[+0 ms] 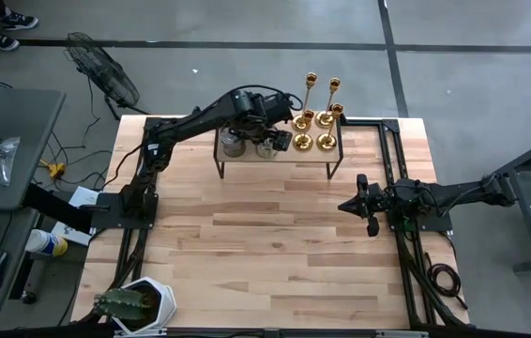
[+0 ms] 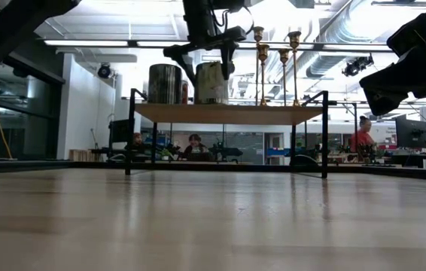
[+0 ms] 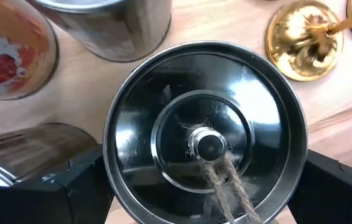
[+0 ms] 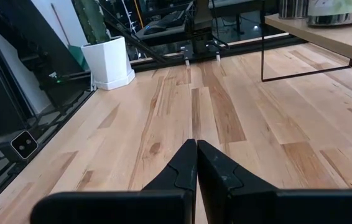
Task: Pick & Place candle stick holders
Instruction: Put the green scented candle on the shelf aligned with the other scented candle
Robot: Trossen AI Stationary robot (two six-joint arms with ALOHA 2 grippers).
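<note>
A small wooden shelf (image 1: 275, 167) on black legs stands at the table's far side. On its right part stand several gold candlestick holders (image 1: 314, 127) on round bases (image 3: 300, 43). On its left part stand squat silver holders (image 1: 233, 143). My left gripper (image 1: 273, 143) hangs over one silver holder (image 3: 207, 124) that rests upright on the shelf (image 2: 211, 83); it is open, one finger (image 3: 70, 186) on each side of the holder's rim. My right gripper (image 4: 196, 152) waits shut and empty at the table's right edge (image 1: 348, 205). My left gripper comes slanting down from above over the silver holder's closed top. Its fingers (image 3: 338, 186) stand close beside the rim (image 3: 297, 155) on two opposite sides. I cannot tell whether they touch it. The holder stands upright on the shelf.
Other silver holders (image 3: 114, 25) stand close around the one under my left gripper. A cactus in a white pot (image 1: 139, 305) sits at the near left corner. Black frame rails (image 1: 406, 263) run along both table sides. Bare wood (image 1: 265, 244) lies in front of the shelf.
</note>
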